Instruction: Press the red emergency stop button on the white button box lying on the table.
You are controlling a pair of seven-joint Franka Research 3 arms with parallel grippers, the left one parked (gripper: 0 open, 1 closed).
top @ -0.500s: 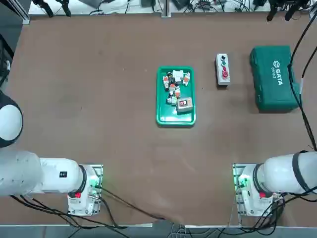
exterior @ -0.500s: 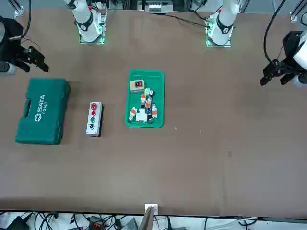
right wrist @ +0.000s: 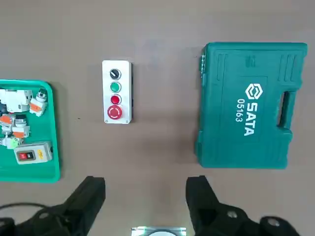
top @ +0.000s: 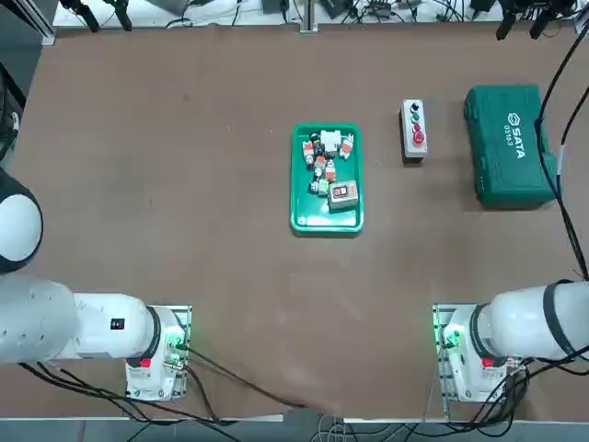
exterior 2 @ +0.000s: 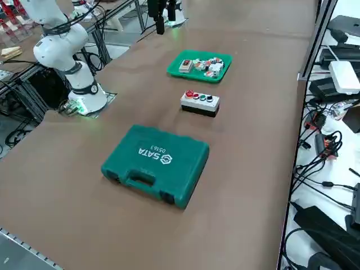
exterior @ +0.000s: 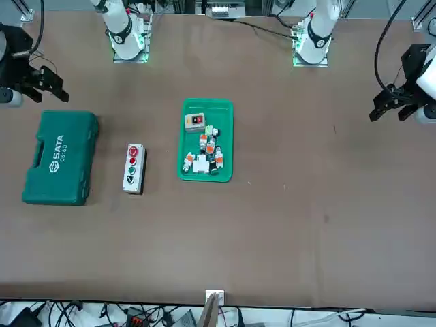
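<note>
On the large flat brown table, the small narrow white-grey button box lies flat between a green tray of small parts and a bigger green SATA tool case, apart from both. Its round red emergency stop button sits at one end of the row, beside the small red button. High above and well short of the box, the right gripper hangs with fingers spread wide, holding nothing. Judging by looks, the box is light rigid plastic and could skid or tip; no grasp is needed, only a straight downward push on the red knob's centre
</note>
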